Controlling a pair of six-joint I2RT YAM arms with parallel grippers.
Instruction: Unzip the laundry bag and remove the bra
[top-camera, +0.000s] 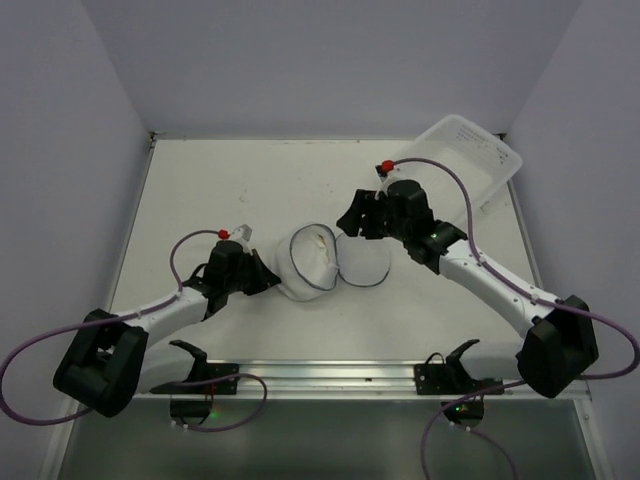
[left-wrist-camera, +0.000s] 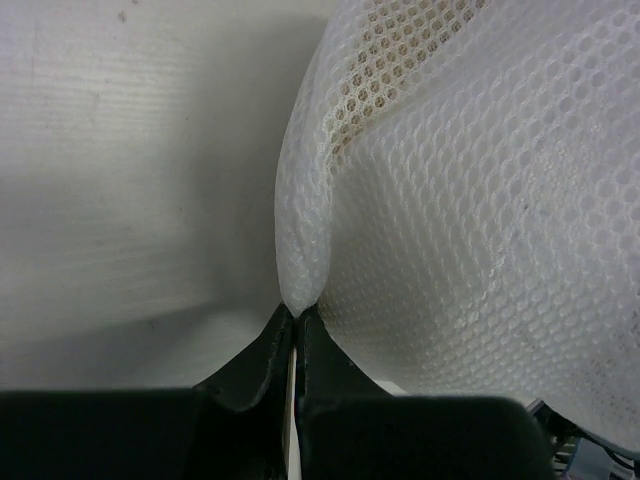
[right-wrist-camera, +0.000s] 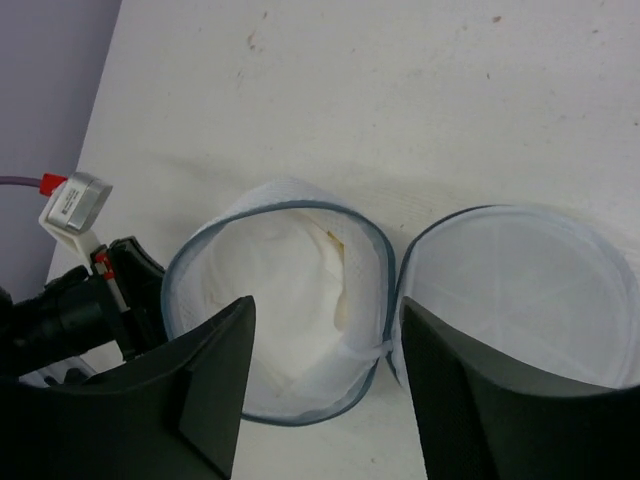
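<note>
**Left hand pinches the opened bag; right hand wide above it**

The left gripper (left-wrist-camera: 297, 316) has its two dark fingers pressed almost together on a small fold of white mesh. The fold belongs to the outer wall of the laundry bag (top-camera: 303, 272), on its left side, and the mesh bulges up and to the right of the pinch in the left wrist view. From above, this arm reaches in low from the near left and its fingers meet the bag at the edge nearest them.

The right gripper (right-wrist-camera: 325, 312) stands spread wide with nothing between its fingers. In its own camera the two fingers frame the spot where the bag's halves join. Whether they touch the mesh cannot be told. In the top view this hand sits at the far side of the bag, over that same join.

The bag lies unzipped near the middle of the table (top-camera: 220, 190), folded open into two round halves side by side. The grey-blue zipper band (right-wrist-camera: 376, 250) runs round both rims. The left half is a bowl holding the bra (right-wrist-camera: 295, 290), white fabric with a tan edge showing. The right half, the flat lid (right-wrist-camera: 520, 290), lies open and shows only mesh and white seams.

A clear plastic tub (top-camera: 475, 160) rests tilted at the far right corner, well apart from the bag.
</note>
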